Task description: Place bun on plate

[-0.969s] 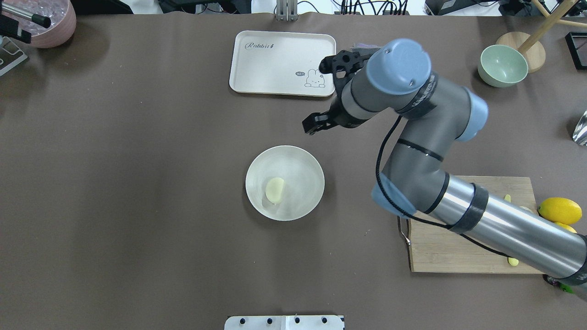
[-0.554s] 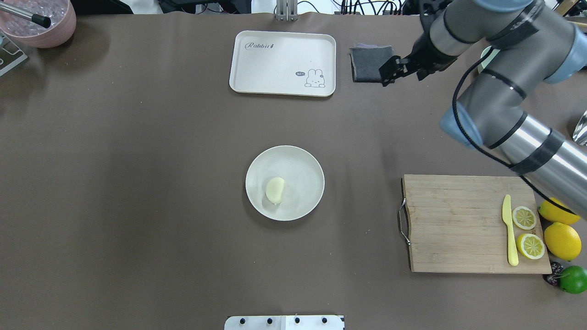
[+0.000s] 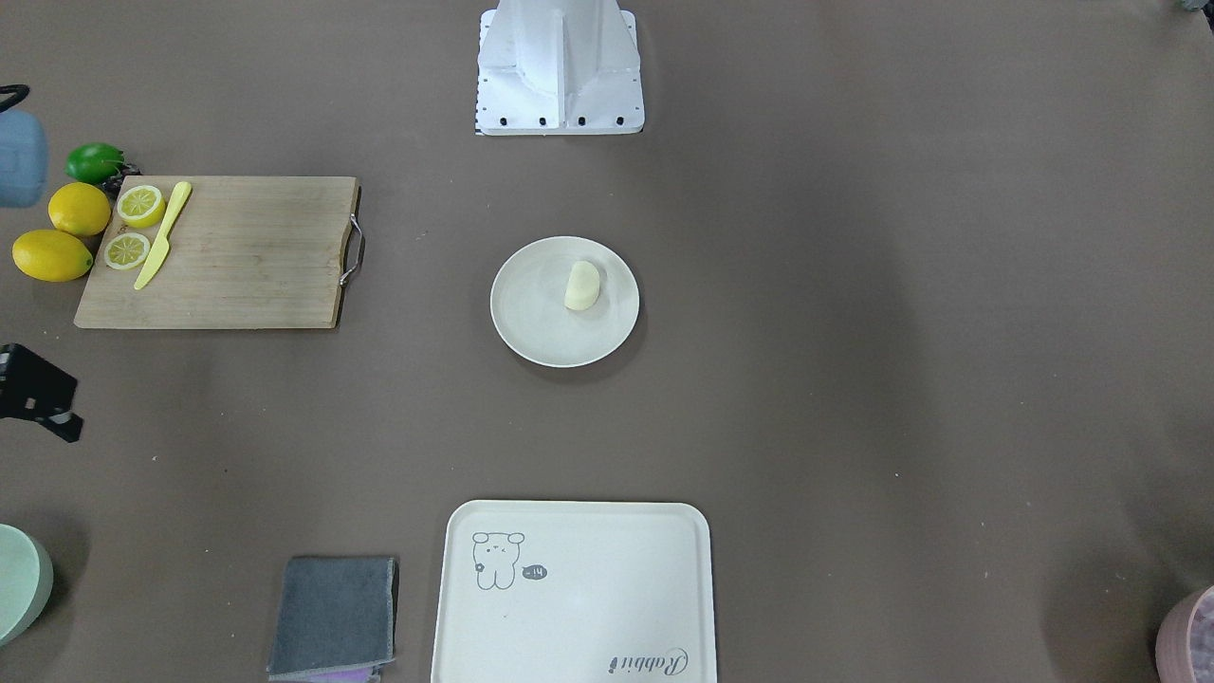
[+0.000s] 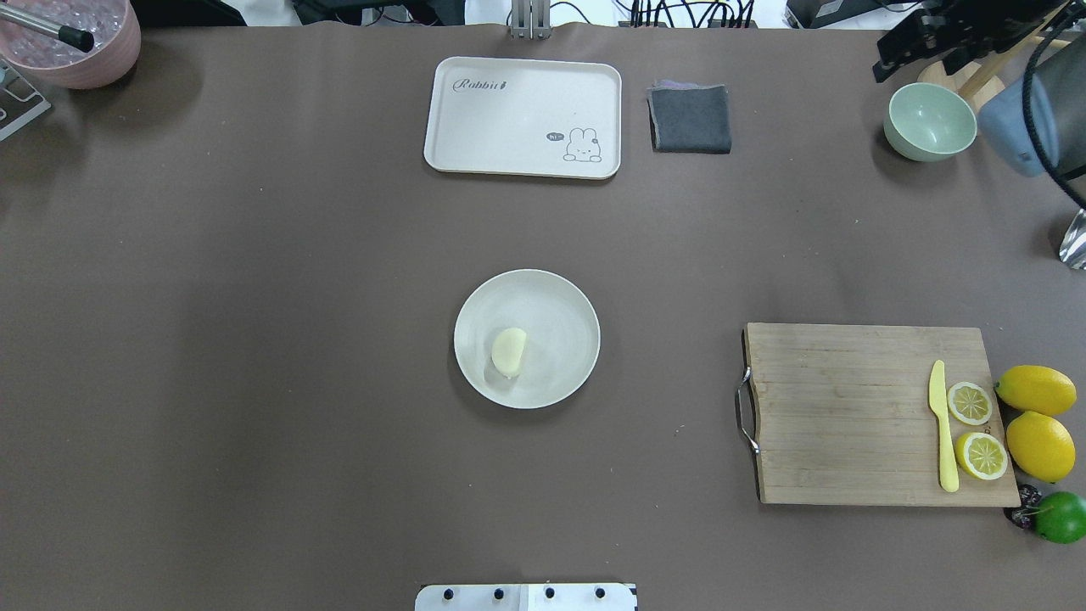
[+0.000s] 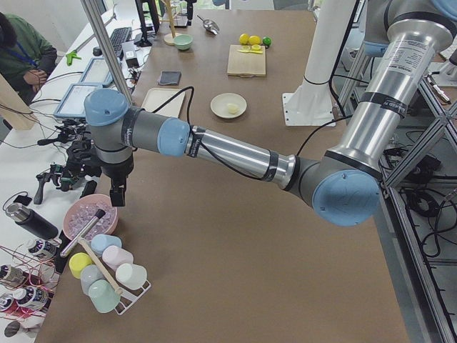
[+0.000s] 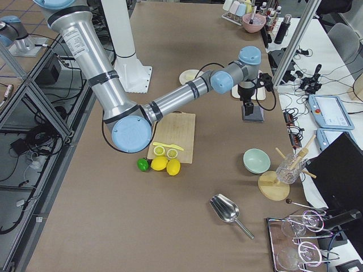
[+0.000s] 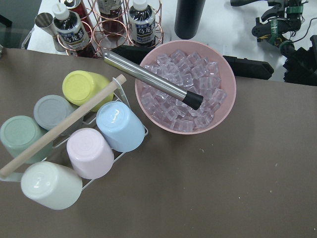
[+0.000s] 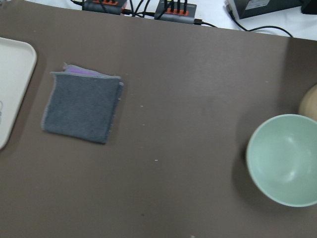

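The pale cream bun (image 4: 509, 352) lies on the round off-white plate (image 4: 560, 305) at the table's middle, left of the plate's centre; the front-facing view shows the bun (image 3: 582, 286) and the plate (image 3: 531, 327) too. My right gripper (image 4: 915, 53) is far off at the back right corner, beside the green bowl, open with nothing in it. It shows at the front-facing view's left edge as well (image 3: 38, 396). My left gripper (image 5: 104, 191) hangs by the pink ice bowl at the table's left end; I cannot tell whether it is open or shut.
A cream rabbit tray (image 4: 523, 116) and a grey cloth (image 4: 690, 118) sit at the back. A green bowl (image 4: 929, 121) stands at the back right. The cutting board (image 4: 848, 413) carries a yellow knife and lemon slices, with lemons beside it. The pink ice bowl (image 4: 81, 38) is at the back left.
My right arm has swung away from beside the plate to the back right corner. The bun stays at rest on the plate.
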Robot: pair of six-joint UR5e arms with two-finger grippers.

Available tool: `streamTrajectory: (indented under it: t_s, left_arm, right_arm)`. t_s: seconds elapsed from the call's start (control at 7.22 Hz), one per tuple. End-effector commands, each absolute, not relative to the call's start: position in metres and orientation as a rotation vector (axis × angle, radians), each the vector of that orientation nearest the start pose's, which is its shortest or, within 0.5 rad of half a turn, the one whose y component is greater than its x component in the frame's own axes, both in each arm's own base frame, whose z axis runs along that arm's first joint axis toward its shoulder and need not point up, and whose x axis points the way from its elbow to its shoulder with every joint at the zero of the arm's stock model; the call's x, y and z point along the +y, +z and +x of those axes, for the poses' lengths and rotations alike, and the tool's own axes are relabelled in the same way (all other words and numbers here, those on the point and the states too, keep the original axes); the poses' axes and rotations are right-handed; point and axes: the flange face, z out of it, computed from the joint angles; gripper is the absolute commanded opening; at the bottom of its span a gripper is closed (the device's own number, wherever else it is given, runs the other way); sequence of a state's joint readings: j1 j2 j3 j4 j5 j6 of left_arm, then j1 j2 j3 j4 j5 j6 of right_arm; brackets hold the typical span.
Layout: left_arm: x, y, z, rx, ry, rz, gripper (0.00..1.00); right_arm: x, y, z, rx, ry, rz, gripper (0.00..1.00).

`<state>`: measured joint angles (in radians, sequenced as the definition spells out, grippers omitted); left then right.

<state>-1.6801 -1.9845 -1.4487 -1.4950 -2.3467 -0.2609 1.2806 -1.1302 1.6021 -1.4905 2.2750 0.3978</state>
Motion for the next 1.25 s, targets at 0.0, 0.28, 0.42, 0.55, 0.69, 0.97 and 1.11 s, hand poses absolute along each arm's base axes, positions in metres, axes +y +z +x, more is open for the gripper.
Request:
streamTrajectory:
  t_s: [0.0, 0.28, 0.42, 0.55, 0.69, 0.97, 1.11]
  left_arm:
    - [-0.635, 0.523, -0.135, 0.822, -0.269, 0.127, 0.98]
    - [-0.635, 0.553, -0.129, 0.823, -0.258, 0.13, 0.98]
    - [-0.636, 0.554, -0.125, 0.823, -0.256, 0.124, 0.98]
    - [-0.639, 0.556, -0.114, 0.823, -0.247, 0.109, 0.98]
    - [-0.638, 0.564, -0.107, 0.822, -0.238, 0.096, 0.98]
    - [-0.626, 0.576, -0.107, 0.824, -0.247, 0.076, 0.98]
    - [-0.624, 0.579, -0.107, 0.823, -0.252, 0.068, 0.98]
  right_arm:
    - [-0.636, 0.449, -0.048, -0.772, -0.149, 0.282, 1.0]
    - [-0.614, 0.496, -0.018, -0.76, -0.131, 0.251, 1.0]
    - [-0.605, 0.506, -0.014, -0.756, -0.141, 0.25, 1.0]
    - [-0.602, 0.509, -0.005, -0.756, -0.13, 0.251, 1.0]
    - [-0.602, 0.51, -0.001, -0.754, -0.122, 0.252, 1.0]
    - [-0.603, 0.514, -0.001, -0.753, -0.11, 0.239, 1.0]
    - [-0.603, 0.514, -0.001, -0.756, -0.111, 0.239, 1.0]
